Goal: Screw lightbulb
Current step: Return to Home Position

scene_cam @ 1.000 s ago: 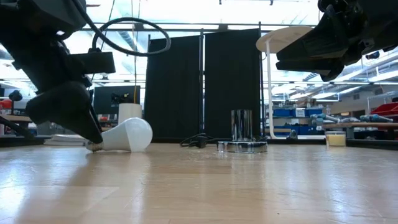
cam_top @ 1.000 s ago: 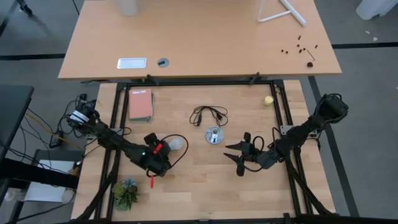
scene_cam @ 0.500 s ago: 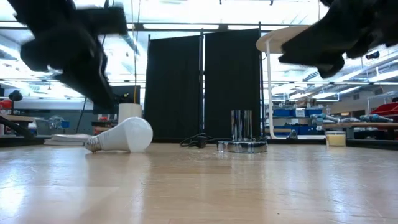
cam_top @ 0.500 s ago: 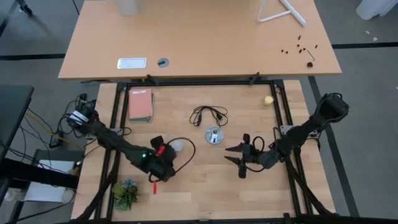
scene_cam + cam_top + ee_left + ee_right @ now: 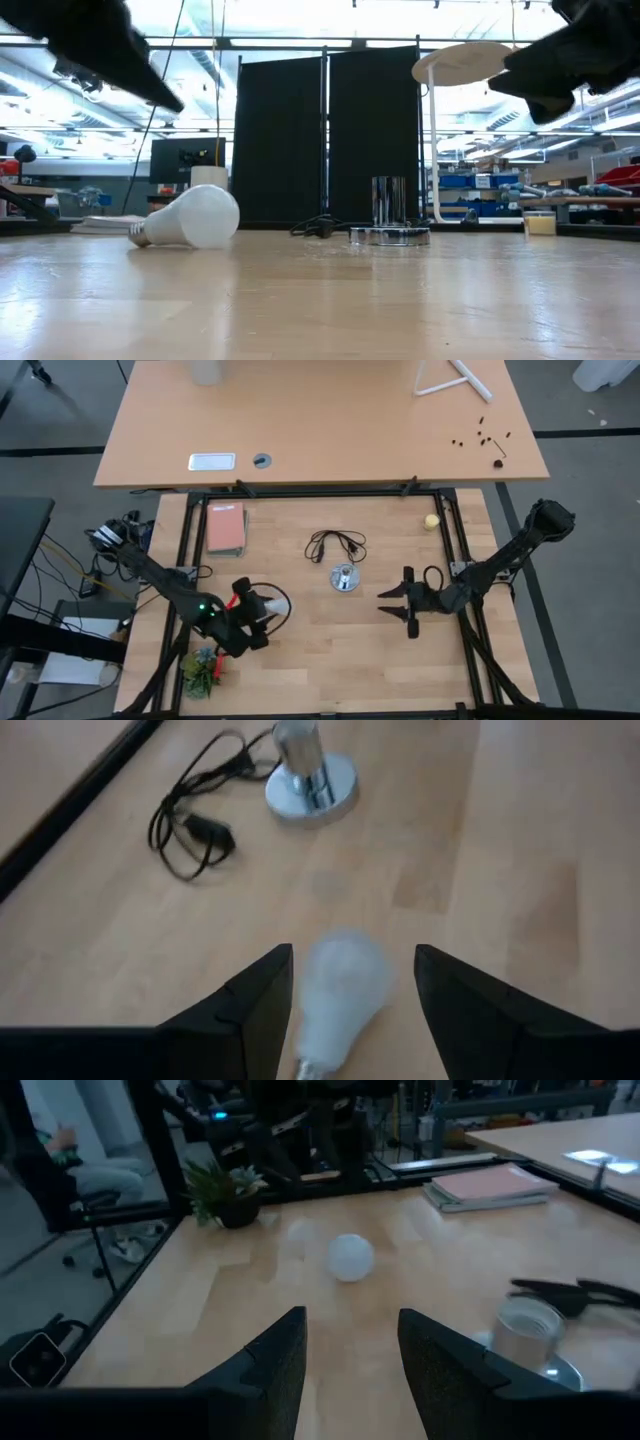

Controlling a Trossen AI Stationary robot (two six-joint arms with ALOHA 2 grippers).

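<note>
The white lightbulb (image 5: 274,602) lies on its side on the wooden table, at the left (image 5: 190,217), with its grey base pointing away from the socket. My left gripper (image 5: 258,612) hangs open above it, near its base end, and touches nothing. In its wrist view the lightbulb (image 5: 340,985) shows below the spread fingers. The silver socket disc (image 5: 344,577) stands upright at the table's middle, with its black cord (image 5: 335,545) behind it. To the right of the socket my right gripper (image 5: 396,612) is open, raised off the table (image 5: 560,70) and holding nothing.
A pink book (image 5: 226,527) lies at the far left. A yellow candle in a glass jar sits at the far right. A small plant (image 5: 203,668) stands at the near left corner. A black frame (image 5: 186,540) borders the table. A person sits beyond the left edge (image 5: 70,1165).
My left gripper has risen from the lightbulb's base and drawn back toward the near left corner, tipping less steeply down. The lightbulb stays lying on the table. My right gripper has pulled back toward the table's right edge.
</note>
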